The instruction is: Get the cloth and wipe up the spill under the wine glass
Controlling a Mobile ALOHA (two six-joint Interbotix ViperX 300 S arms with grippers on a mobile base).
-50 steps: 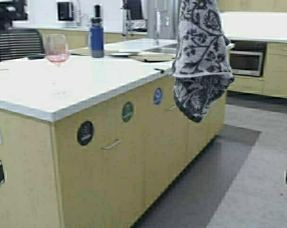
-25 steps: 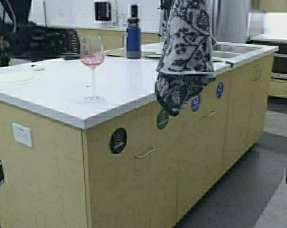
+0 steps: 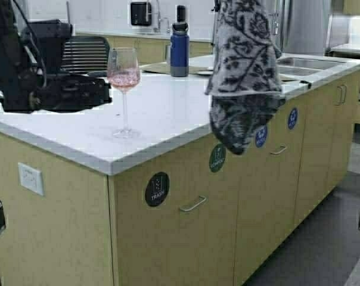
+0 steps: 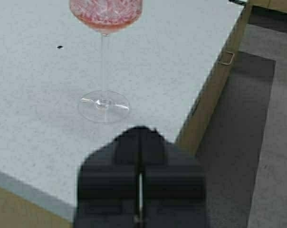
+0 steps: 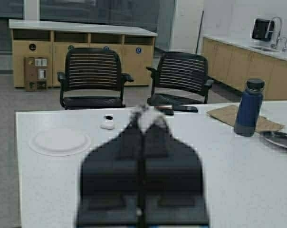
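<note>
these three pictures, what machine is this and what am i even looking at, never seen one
It is a wheeled robot with two arms, each ending in a gripper, photographed by three cameras at one moment. The wide picture comes from a camera high on the robot's frame, looking at a white-topped kitchen island. The other two come from cameras on each wrist.

The black left arm reaches over the counter; its closed left gripper points at the tall clear stemmed wine glass with pink liquid. The closed right gripper holds the dark grey and white floral cloth, which hangs over the counter's edge.

Also on the counter: a dark blue bottle, a round white plate and a sink. Black chairs stand behind.
</note>
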